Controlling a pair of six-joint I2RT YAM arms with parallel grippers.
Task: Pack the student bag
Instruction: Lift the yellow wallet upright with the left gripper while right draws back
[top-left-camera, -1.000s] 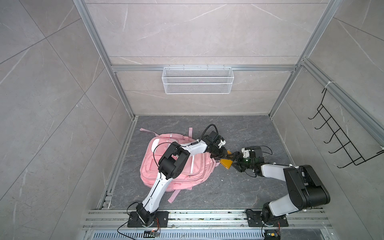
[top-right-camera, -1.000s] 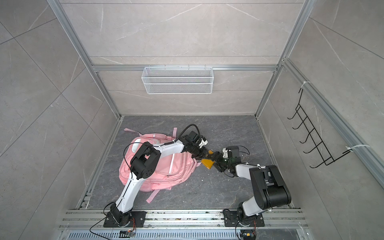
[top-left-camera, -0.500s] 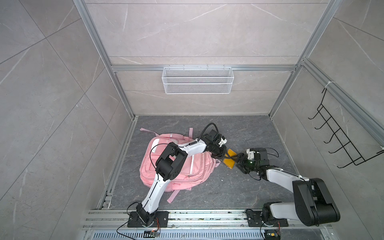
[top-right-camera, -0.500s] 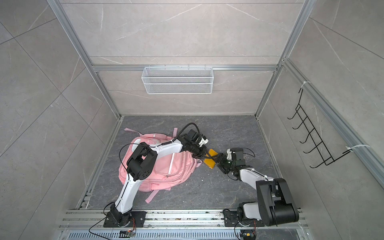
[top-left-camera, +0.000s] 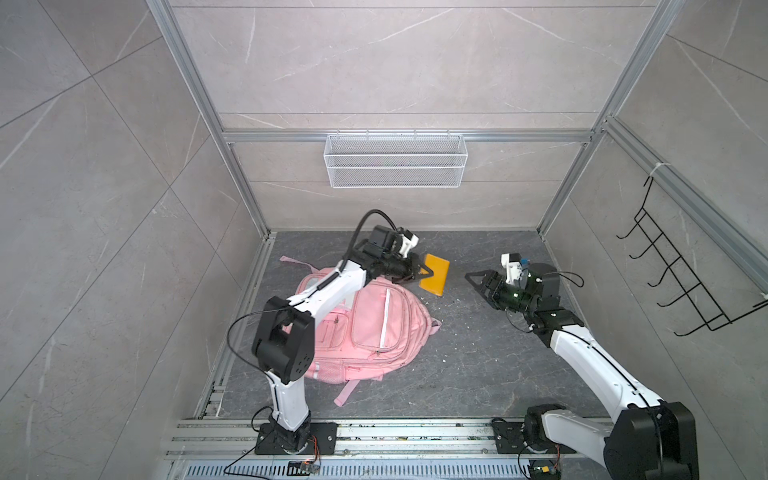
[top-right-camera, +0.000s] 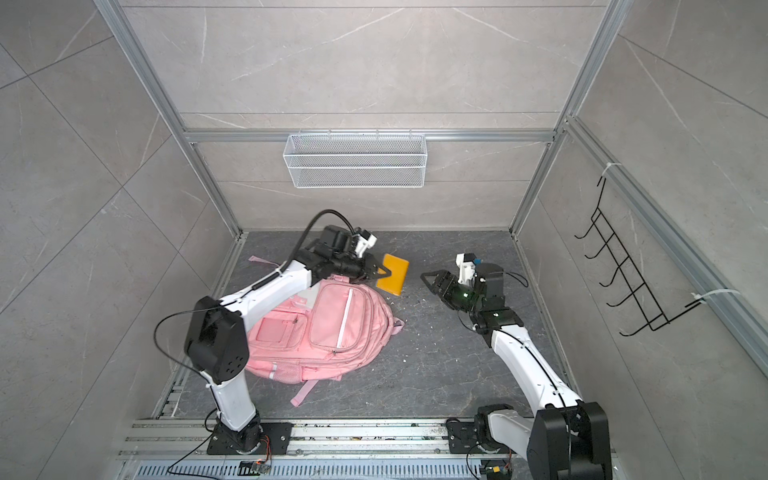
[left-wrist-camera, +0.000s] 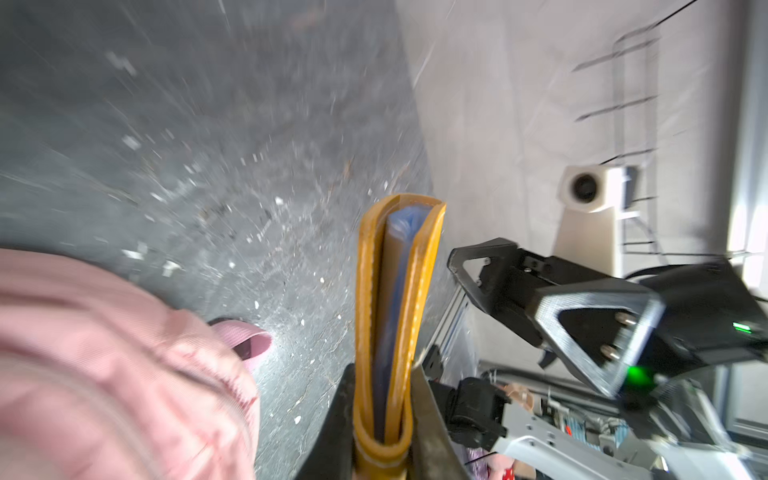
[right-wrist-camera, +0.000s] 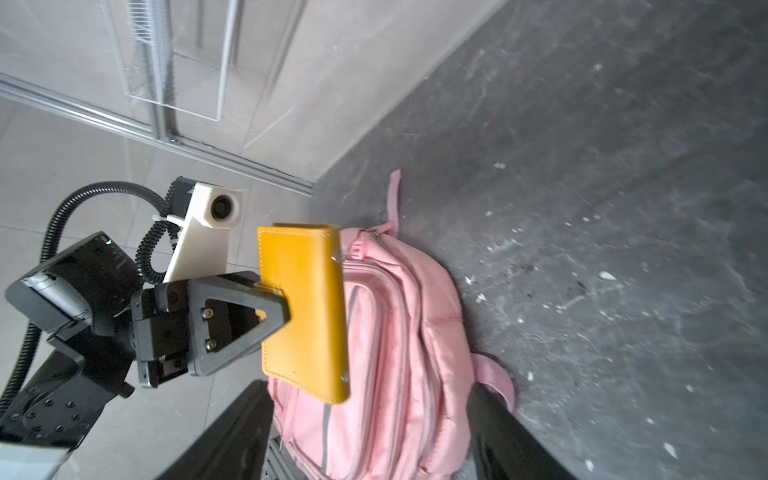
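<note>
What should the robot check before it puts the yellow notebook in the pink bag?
1. Left gripper shut on the flat yellow leather-covered notebook: ok.
2. Right gripper open, apart from the notebook: ok.
3. Large soft pink fabric backpack lying on the dark grey floor: ok.
4. Backpack's main compartment unzipped: cannot tell.
5. Right arm out of the way between notebook and backpack: ok.

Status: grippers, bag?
Left gripper shut on yellow notebook. Right gripper open, empty. Bag flat on floor, notebook not yet in. Nothing in the way.
</note>
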